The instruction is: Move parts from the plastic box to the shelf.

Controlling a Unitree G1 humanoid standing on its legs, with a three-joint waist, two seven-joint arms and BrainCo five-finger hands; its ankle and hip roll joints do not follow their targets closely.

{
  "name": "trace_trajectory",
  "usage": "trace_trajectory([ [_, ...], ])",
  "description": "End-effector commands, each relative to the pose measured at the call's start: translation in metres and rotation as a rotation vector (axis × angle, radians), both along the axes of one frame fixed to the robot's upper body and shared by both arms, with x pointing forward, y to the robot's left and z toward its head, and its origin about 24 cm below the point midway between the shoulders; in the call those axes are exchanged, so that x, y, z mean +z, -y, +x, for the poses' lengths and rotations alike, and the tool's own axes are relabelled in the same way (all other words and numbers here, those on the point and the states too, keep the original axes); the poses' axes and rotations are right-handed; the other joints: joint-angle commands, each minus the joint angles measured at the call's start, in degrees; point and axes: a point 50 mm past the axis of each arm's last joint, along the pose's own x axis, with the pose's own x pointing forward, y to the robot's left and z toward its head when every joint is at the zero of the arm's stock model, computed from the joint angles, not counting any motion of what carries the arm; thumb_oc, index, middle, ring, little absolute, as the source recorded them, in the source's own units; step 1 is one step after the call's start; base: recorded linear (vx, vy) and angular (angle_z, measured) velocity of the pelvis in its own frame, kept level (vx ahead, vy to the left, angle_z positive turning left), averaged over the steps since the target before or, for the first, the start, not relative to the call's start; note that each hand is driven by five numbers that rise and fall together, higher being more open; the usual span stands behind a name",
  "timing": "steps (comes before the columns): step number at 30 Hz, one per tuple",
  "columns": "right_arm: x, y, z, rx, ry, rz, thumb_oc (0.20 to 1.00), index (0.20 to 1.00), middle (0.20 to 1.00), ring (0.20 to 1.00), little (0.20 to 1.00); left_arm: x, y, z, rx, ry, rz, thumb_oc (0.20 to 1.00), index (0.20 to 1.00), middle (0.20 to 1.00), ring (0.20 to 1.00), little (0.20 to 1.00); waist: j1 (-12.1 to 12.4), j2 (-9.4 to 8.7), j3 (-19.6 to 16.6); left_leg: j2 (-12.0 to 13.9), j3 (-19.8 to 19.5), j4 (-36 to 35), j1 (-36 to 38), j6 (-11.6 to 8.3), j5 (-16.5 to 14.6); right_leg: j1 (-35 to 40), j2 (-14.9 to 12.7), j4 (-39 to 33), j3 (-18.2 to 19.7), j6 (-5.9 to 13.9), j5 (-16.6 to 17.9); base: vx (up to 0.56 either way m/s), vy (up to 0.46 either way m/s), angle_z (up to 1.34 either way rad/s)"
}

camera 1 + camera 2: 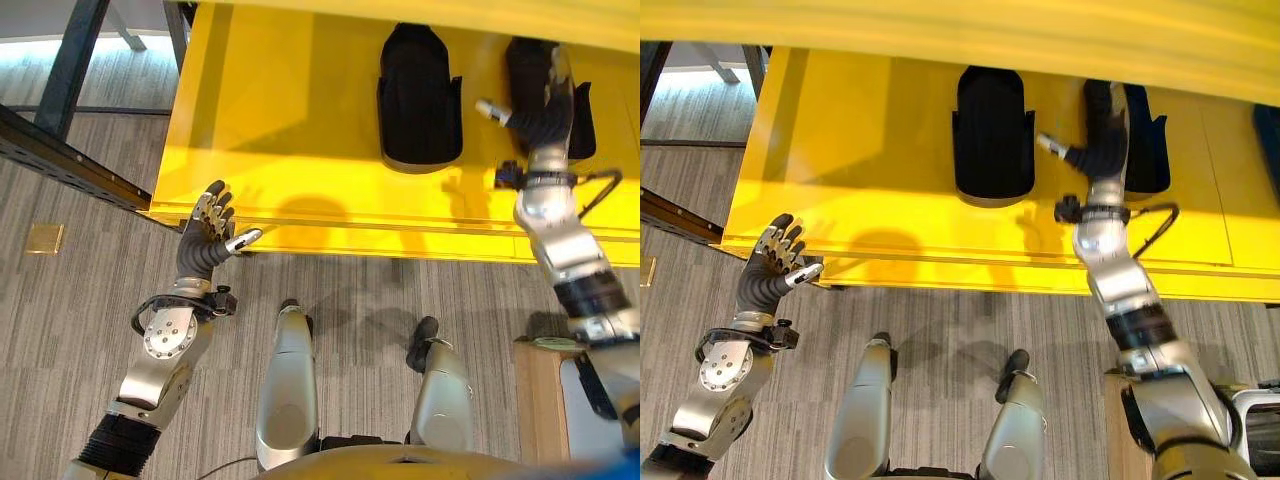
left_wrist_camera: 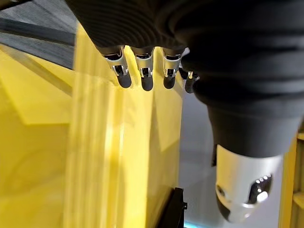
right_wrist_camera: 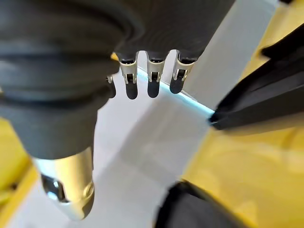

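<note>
Two black moulded parts lie on the yellow shelf (image 1: 280, 120): one (image 1: 420, 100) near the middle and one (image 1: 583, 125) to its right. My right hand (image 1: 545, 115) reaches over the right part with straight fingers and the thumb spread, gripping nothing. In the right wrist view its fingertips (image 3: 152, 88) hang free beside a black part (image 3: 266, 95). My left hand (image 1: 205, 240) is open at the shelf's front edge, left of the parts, with nothing in it. Its fingertips (image 2: 142, 80) show against the yellow board (image 2: 95, 142).
A dark metal frame beam (image 1: 60, 165) runs across the floor on the left. Over the far side of the shelf hangs a higher yellow board (image 1: 1040, 40). A wooden edge (image 1: 535, 400) stands at the lower right, and grey carpet lies below the shelf.
</note>
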Motion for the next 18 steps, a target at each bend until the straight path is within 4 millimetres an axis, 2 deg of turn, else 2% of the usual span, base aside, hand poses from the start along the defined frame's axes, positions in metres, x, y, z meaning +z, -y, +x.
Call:
trace_trajectory([
  [1,0.030,-0.004,-0.009,-0.023,0.158,-0.159,1.000,1.000,1.000,1.000,1.000,0.014,0.003,-0.005,-0.020,0.094,0.048,1.000,1.000,1.000,1.000,1.000,0.11,0.55,-1.94,0.14,-1.41,-4.98,-2.98,0.22,7.88,5.93,-0.71,6.01,0.61,-0.89,-6.49,0.00,-0.032,-0.01],
  [2,0.018,-0.008,-0.015,-0.021,0.136,-0.206,1.000,1.000,1.000,1.000,1.000,0.012,0.004,-0.006,-0.015,0.092,0.052,1.000,1.000,1.000,1.000,1.000,-0.07,0.81,-1.97,0.19,-1.29,-5.17,-2.81,0.21,7.95,6.13,-0.73,5.60,0.67,-0.74,-6.32,0.00,0.000,0.00],
  [4,0.012,-0.012,-0.019,-0.014,0.131,-0.223,1.000,1.000,1.000,1.000,1.000,0.011,0.005,-0.006,-0.014,0.094,0.059,1.000,1.000,1.000,1.000,1.000,-0.18,0.87,-2.14,0.28,-1.33,-5.33,-2.69,0.22,7.99,6.26,-0.69,5.39,0.75,-0.67,-6.27,0.01,-0.021,-0.05],
  [5,0.003,-0.023,-0.023,0.010,0.122,-0.258,1.000,1.000,1.000,1.000,1.000,0.009,0.007,-0.007,-0.008,0.095,0.056,1.000,1.000,1.000,1.000,1.000,-0.41,0.92,-2.09,0.39,-1.15,-5.40,-2.57,0.21,8.10,6.27,-0.65,5.06,1.06,-0.56,-6.05,0.00,-0.014,-0.05],
  [8,-0.007,-0.034,-0.026,0.009,0.116,-0.347,1.000,1.000,1.000,1.000,1.000,0.008,0.009,-0.008,0.001,0.102,0.060,1.000,1.000,1.000,1.000,1.000,-0.63,1.02,-2.30,0.66,-0.87,-5.69,-2.33,0.18,8.13,6.29,-0.57,4.62,1.28,-0.41,-5.89,0.01,-0.004,-0.04],
  [14,-0.024,-0.050,-0.023,-0.056,0.109,-0.640,1.000,1.000,1.000,1.000,1.000,0.009,0.011,-0.008,0.029,0.127,0.073,1.000,1.000,1.000,1.000,1.000,-1.20,0.71,-2.66,0.54,-0.73,-6.15,-2.80,0.18,8.62,5.99,-0.61,3.97,1.59,-0.26,-5.03,0.00,0.002,0.00],
  [16,-0.038,-0.063,-0.017,-0.049,0.070,-0.741,1.000,1.000,1.000,1.000,1.000,0.010,0.013,-0.006,0.044,0.140,0.073,1.000,1.000,1.000,1.000,1.000,-1.12,0.59,-2.60,0.55,-0.72,-5.55,-2.99,0.00,7.93,5.90,-0.65,4.25,1.76,-0.26,-5.45,0.00,0.000,0.00],
  [17,-0.038,-0.064,-0.017,-0.050,0.072,-0.741,1.000,1.000,1.000,1.000,1.000,0.010,0.013,-0.006,0.045,0.141,0.074,1.000,1.000,1.000,1.000,1.000,-1.20,0.57,-2.64,0.46,-0.74,-5.74,-3.16,0.08,8.36,5.74,-0.68,4.10,1.73,-0.30,-5.11,0.00,0.000,0.00],
  [18,-0.047,-0.067,-0.014,-0.052,0.043,-0.774,1.000,1.000,1.000,1.000,1.000,0.010,0.014,-0.006,0.051,0.146,0.071,1.000,1.000,1.000,1.000,1.000,-1.13,0.52,-2.62,0.39,-0.77,-5.66,-3.34,0.08,8.30,5.62,-0.73,4.21,1.80,-0.36,-5.16,0.00,0.000,0.00],
])
